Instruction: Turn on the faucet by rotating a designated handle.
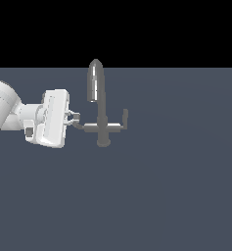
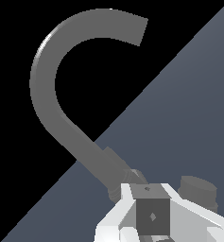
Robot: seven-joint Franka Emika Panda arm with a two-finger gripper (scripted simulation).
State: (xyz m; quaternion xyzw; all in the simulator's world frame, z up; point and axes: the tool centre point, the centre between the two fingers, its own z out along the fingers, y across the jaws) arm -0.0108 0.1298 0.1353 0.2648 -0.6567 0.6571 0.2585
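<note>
1. My pincer (image 1: 75,117): white block-shaped hand on a white arm that enters from the exterior view's left, with two short fingers with dark tips (image 1: 77,116). The fingers stand only slightly apart. Their tips are right at the near end of the crossbar; I cannot tell whether they clasp anything or merely touch it. In the wrist view one dark square pad (image 2: 152,216) faces the camera between white finger housings.

2. The handle (image 1: 77,125): short dull-grey lever curving up at the crossbar end nearest my fingertips, directly at and just beneath them. It lies on the same side as the spout's drooping tip. Contact cannot be confirmed.

3. The faucet (image 1: 103,122): small dull-grey metal tap, upright, just beyond my fingertips. Its horizontal crossbar runs away from my pincer across the vertical stem. Its tall arched glossy spout (image 2: 52,80) rises above my pincer and bends over with its open end pointing down toward my side. Its round base (image 2: 198,189) sits on the floor, below the crossbar.

4. Twin upturned grey lever (image 1: 125,117): on the far crossbar end, past the stem from my pincer, apart from it.

5. Flat slate-blue floor (image 1: 176,186): beneath pincer and faucet.
</note>
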